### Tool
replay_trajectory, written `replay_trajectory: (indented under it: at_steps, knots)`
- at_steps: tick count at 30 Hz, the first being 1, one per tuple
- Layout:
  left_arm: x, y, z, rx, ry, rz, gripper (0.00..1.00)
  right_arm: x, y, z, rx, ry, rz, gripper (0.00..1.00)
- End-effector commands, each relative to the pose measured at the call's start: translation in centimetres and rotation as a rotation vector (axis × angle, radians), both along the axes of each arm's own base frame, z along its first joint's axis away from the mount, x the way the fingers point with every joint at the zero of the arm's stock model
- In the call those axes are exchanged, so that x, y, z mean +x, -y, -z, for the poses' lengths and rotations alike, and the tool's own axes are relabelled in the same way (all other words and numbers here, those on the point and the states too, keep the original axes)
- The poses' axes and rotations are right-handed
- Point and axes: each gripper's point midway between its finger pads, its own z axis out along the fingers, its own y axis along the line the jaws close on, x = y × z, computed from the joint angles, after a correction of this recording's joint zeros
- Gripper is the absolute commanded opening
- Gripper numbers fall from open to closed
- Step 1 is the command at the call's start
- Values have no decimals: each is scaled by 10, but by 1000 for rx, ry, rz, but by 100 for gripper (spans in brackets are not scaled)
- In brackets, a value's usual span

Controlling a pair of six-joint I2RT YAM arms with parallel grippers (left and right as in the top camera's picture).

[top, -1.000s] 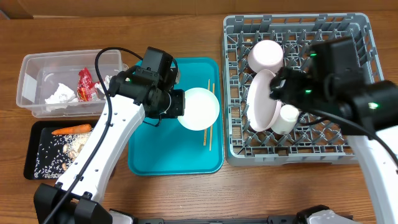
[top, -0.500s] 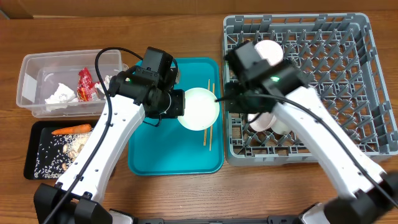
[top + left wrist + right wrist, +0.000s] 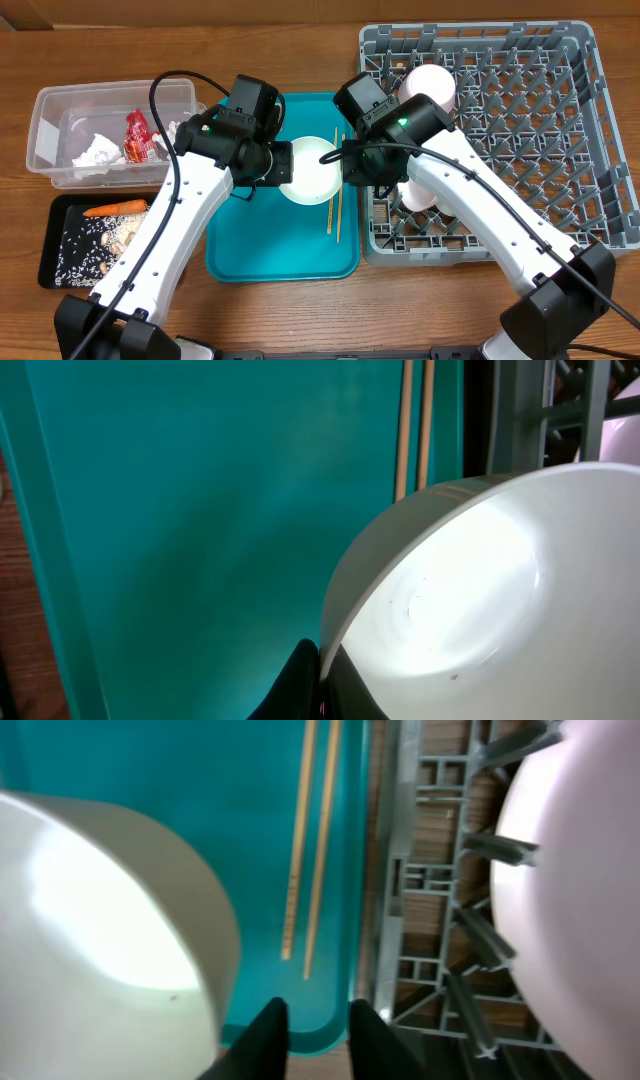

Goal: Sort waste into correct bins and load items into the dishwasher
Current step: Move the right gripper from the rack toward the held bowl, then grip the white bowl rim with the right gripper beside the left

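Wooden tabletop (image 3: 300, 310) underneath, teal tray (image 3: 250, 250) at centre. Left of the tray's near end: black tray (image 3: 55, 240) with carrot (image 3: 115, 209) and pale scraps (image 3: 115, 232).

Above the tray's middle: white bowl (image 3: 310, 170), tilted, held at the rim by left gripper (image 3: 283, 165). Claw clamped on that rim, plain only from the left wrist. On the tray's right strip: chopsticks (image 3: 335, 210), flat, side by side.

Over the tray's right edge, beside the bowl: right gripper (image 3: 350, 165). Claw hidden from overhead; from the right wrist, fingertips slightly apart, nothing between.

Right of the tray: grey rack (image 3: 520, 100), pink plate (image 3: 570, 870) upright among pegs, clear only from the right wrist.

Left of the tray's far end: clear tub (image 3: 50, 130) holding tissues (image 3: 95, 152) and red wrapper (image 3: 138, 135).
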Motion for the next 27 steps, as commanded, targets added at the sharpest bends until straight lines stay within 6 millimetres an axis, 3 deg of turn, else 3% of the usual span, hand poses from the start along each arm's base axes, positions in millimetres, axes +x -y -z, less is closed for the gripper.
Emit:
replay_trajectory:
  at_steps: [1,5,14,21,24,27]
  knots:
    - [5,-2,-2,27,22,-1,4,0,-27,-24,135,28,-104,34]
    - [6,-2,-2,27,23,0,4,2,-31,-26,153,39,-109,40]
    - [6,0,-2,21,24,1,5,6,-33,-31,166,62,-110,40]
    - [3,12,-5,-45,12,34,4,8,-35,-25,159,55,-111,40]
    - [3,12,-5,-45,13,37,4,9,-32,-24,144,59,-107,34]
    - [3,12,-4,-45,11,37,4,10,-32,-24,141,62,-105,22]
